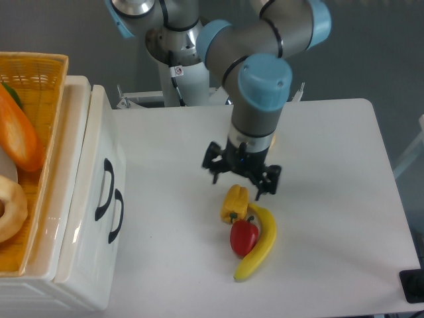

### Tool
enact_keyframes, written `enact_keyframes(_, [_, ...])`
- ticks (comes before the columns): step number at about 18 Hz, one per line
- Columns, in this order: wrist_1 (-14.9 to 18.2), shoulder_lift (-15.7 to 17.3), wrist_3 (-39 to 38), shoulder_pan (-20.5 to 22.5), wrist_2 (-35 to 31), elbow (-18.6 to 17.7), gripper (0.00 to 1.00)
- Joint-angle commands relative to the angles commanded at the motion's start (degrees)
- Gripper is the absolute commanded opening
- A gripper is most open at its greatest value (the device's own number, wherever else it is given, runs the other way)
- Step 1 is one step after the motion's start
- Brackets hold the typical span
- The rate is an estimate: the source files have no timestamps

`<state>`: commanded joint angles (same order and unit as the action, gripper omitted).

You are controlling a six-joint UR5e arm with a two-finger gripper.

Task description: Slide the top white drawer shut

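The top white drawer [101, 142] is at the left edge, its tall front panel carrying a black curved handle [106, 189]. Its front stands almost level with the other white drawer front [99, 265], whose like handle [116, 216] sits just below and to the right. My gripper [241, 173] hangs over the middle of the table, far to the right of both handles and just above a yellow pepper [234, 203]. Its black fingers are spread to either side with nothing between them.
A woven yellow basket [46, 73] with bread and vegetables rests on top of the drawer unit. A red pepper [243, 236] and a banana [260, 244] lie by the yellow pepper. The table's right edge [397, 199] is far off.
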<state>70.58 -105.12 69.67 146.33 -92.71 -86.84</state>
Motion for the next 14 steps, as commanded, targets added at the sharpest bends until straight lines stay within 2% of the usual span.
enact_keyframes(2, [0.2,0.4,2.6,0.9,-0.5,0.2,1.00])
enact_keyframes(3, [0.4,1.8,3.6,2.7,-0.1,0.1,1.00])
enact_keyframes(8, [1.9,3.8,13.1,7.9,-0.8,0.2,1.00])
enact_keyframes(14, [2.4,4.6,19.7,12.8,-0.7,0.1,1.00])
